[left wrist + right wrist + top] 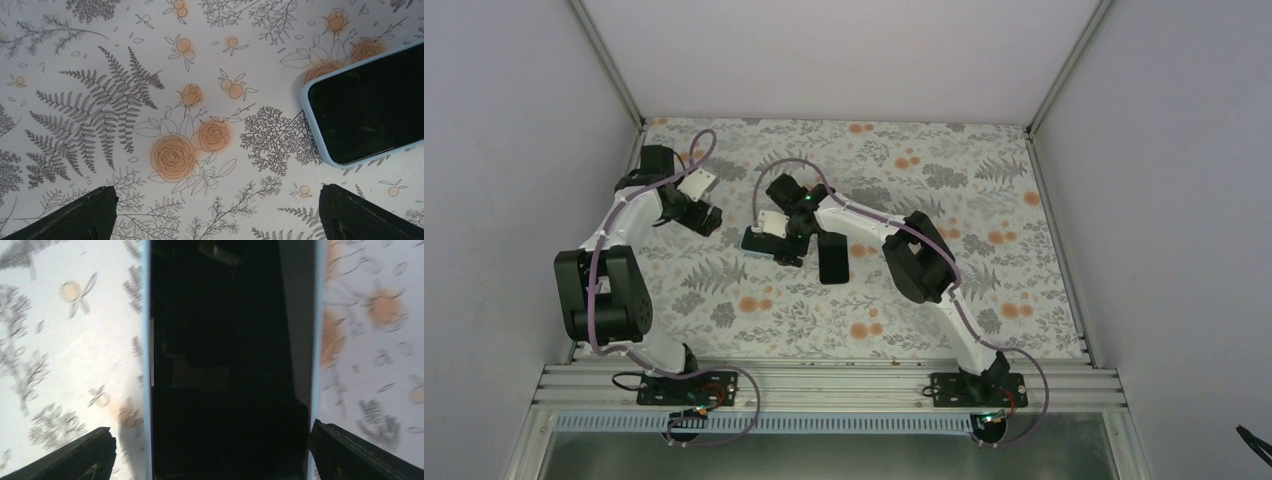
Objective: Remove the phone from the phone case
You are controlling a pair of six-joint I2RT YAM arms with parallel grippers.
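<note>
Floral bench (944,160). The light-blue case (757,243) lies flat. What looks like the phone (834,257) is just right of it, unconfirmed. Right end effector (212,435) is wide open and empty, straddling the case, probably for a side grip. Left end effector (216,195) is wide open and empty, left of the case, likely keeping clear.

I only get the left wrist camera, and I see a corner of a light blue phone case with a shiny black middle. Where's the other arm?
Observer: The right gripper hangs over that light blue phone case, jaws open, one finger outside each long edge.
Operator: Is anything else on the flowery cloth?
Observer: Yes. From above, a flat black rectangle lies just right of the right gripper; it may be the phone, I cannot be sure.
Operator: Is my arm near the case?
Observer: From above, the left gripper sits left of the case, clearly apart from it.
</note>
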